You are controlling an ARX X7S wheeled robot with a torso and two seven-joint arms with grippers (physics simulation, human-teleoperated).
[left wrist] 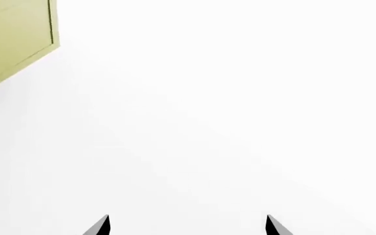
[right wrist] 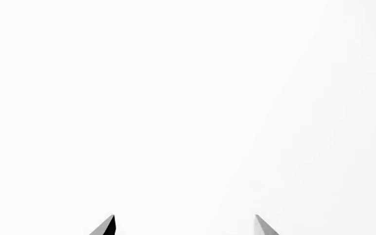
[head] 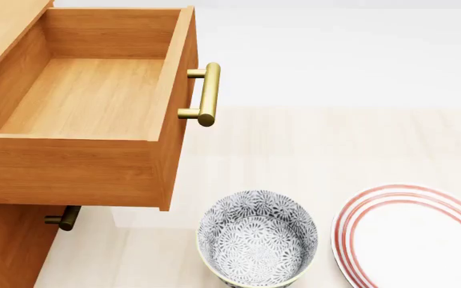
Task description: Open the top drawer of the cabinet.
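Cabinet (head: pixel 6 240) sitting at desk's left edge, its top drawer (head: pixel 94 102) hanging pulled out, brass handle (head: pixel 206 94) showing. Plate (head: pixel 415 237) and patterned bowl (head: pixel 256 239) lying beside. Left gripper (left wrist: pixel 186 226), right gripper (right wrist: pixel 184 226): fingertips standing apart, gripping nothing.

I seem to be in a plain, home-like simulated room: a warm wooden cabinet (head: pixel 6 240) with brass bar handles stands on a pale wood-grain desk (head: pixel 311 144), beside a patterned bowl (head: pixel 256 243) and a red-rimmed plate (head: pixel 415 237). Blank white surrounds everything else.
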